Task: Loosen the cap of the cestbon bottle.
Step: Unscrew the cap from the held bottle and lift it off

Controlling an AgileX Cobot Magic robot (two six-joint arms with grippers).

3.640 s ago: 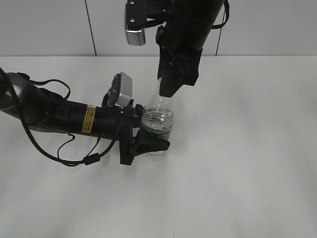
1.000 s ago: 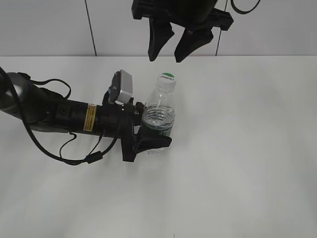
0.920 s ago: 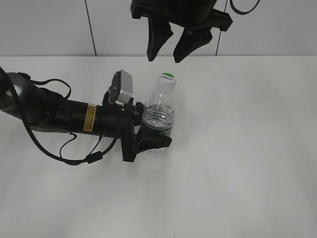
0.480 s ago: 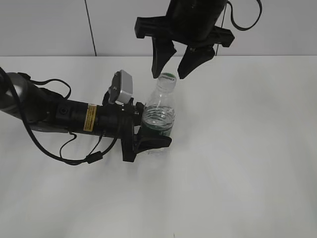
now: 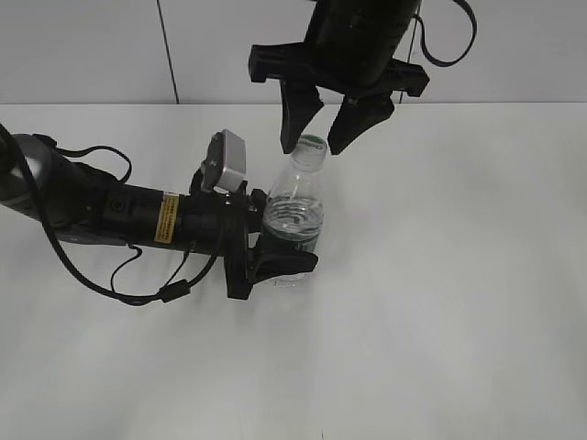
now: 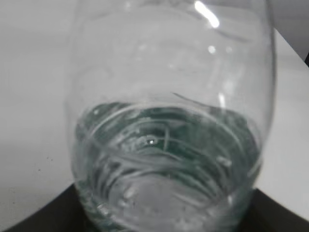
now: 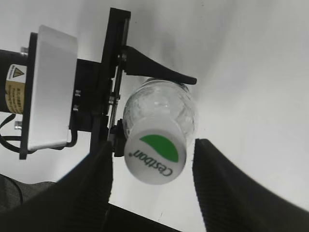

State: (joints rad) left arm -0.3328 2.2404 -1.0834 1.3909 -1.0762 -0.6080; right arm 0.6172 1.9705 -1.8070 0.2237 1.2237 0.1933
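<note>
Exterior view: centre frame, left gripper (image 5: 275,264) clamps the upright cestbon bottle (image 5: 294,220); right gripper (image 5: 323,137), jaws apart, straddles the cap (image 5: 312,147).
Left wrist view: bottle fills frame.
Right wrist view: fingers (image 7: 224,188) flank cap, lower centre, untouched.

Exterior view: raised, slanting down across the table (image 5: 459,302) toward the far wall. Left wrist view: low, angled down, pressed close against the bottle (image 6: 169,145) (it fills the frame). Right wrist view: straight down onto the cap (image 7: 155,155). All three share the bottle.
</note>
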